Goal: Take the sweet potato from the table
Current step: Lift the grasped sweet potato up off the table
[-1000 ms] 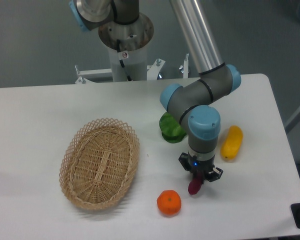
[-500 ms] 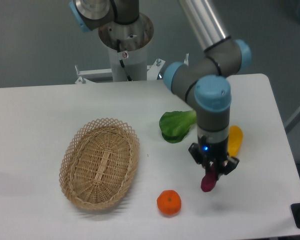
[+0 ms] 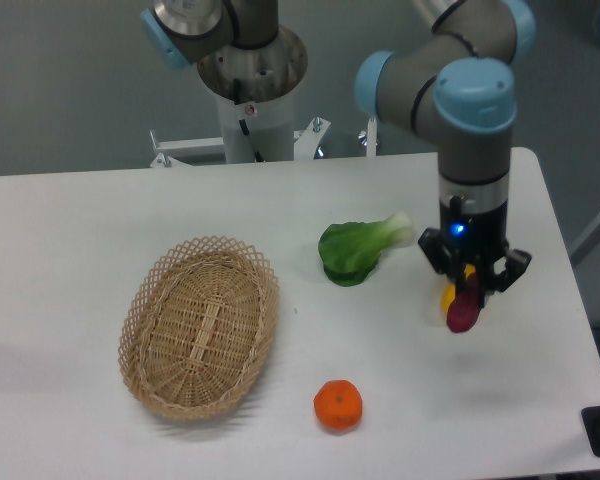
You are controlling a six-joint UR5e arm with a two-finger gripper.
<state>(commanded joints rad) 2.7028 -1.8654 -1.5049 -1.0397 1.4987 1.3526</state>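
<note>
The sweet potato (image 3: 464, 314), a small dark magenta tuber, hangs upright between the fingers of my gripper (image 3: 471, 288), lifted clear above the white table (image 3: 100, 210) near its right side. The gripper is shut on its upper end. The arm stands over the yellow vegetable (image 3: 449, 296), which is mostly hidden behind the gripper and the tuber.
A wicker basket (image 3: 200, 325) lies at the left-centre. A green leafy vegetable (image 3: 352, 249) lies in the middle, left of the gripper. A round orange fruit (image 3: 338, 405) sits near the front edge. The robot base (image 3: 250, 80) stands at the back.
The gripper has risen and moved right and back with the sweet potato held in it, from beside the orange fruit to above the yellow vegetable.
</note>
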